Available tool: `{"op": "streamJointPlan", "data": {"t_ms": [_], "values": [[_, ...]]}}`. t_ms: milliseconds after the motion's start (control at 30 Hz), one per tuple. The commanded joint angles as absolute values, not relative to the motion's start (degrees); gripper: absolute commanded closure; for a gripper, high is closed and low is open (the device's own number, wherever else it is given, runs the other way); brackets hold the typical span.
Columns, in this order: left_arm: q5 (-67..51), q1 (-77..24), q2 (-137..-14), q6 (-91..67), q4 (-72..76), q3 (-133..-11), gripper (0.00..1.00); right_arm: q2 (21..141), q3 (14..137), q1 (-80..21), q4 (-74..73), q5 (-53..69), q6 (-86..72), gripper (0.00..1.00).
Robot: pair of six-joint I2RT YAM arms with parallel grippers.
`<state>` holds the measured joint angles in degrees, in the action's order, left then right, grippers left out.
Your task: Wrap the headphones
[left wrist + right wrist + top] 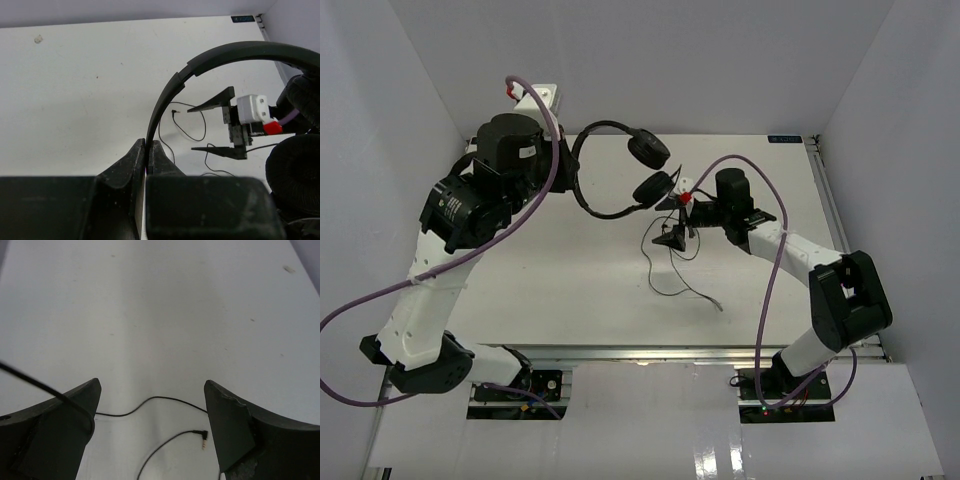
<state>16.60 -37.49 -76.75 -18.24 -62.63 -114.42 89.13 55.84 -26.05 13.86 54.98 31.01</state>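
Note:
The black headphones hang in the air above the far middle of the table, with both round earcups pointing right. My left gripper is shut on the thin headband; in the left wrist view the band runs up from between the closed fingertips. The thin black cord drops from the earcups and lies in loose loops on the table. My right gripper is open just below the lower earcup. In the right wrist view the open gripper hovers over the cord and its plug, and one strand crosses its left finger.
The table is white, with grey walls on three sides. Thick purple cables loop along both arms. A metal rail runs along the right table edge. A bend of the cord lies toward the near middle.

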Motion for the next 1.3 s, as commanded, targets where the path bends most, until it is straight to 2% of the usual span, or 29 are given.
{"op": "streamJointPlan", "data": {"t_ms": [0,167,267,433,567,667,833,1067,1267], "values": [[17.67,-37.18,-78.04,-18.89,-61.80,-122.02,1.00,90.79,64.05,-24.22,14.69,34.64,22.64,0.10],[18.19,-37.18,-80.45,-18.81,-62.46,-128.38,1.00,89.42,62.87,-18.55,15.38,65.79,19.13,0.10],[17.11,-37.18,-80.38,-19.95,-61.60,-126.81,1.00,86.34,59.79,-20.55,14.66,73.44,21.01,0.10],[15.20,-37.16,-77.93,-22.92,-57.59,-120.45,1.00,84.27,55.86,-25.80,15.07,66.76,20.45,0.10],[13.98,-37.07,-76.79,-25.04,-56.20,-118.45,1.00,84.32,51.01,-27.97,29.70,62.29,8.32,0.10],[13.54,-37.08,-75.81,-26.20,-55.32,-117.09,1.00,85.13,49.85,-28.28,34.72,62.21,4.16,0.10],[14.21,-37.02,-73.33,-29.32,-52.17,-113.29,1.00,85.85,47.58,-29.58,35.13,61.69,4.83,0.07],[22.16,-36.91,-71.01,-31.33,-47.68,-112.62,1.00,82.99,38.51,-31.55,39.49,63.98,4.46,0.01],[30.56,-36.76,-71.99,-28.80,-43.39,-112.64,1.00,77.68,35.37,-31.55,33.55,56.64,8.26,0.26]]}}
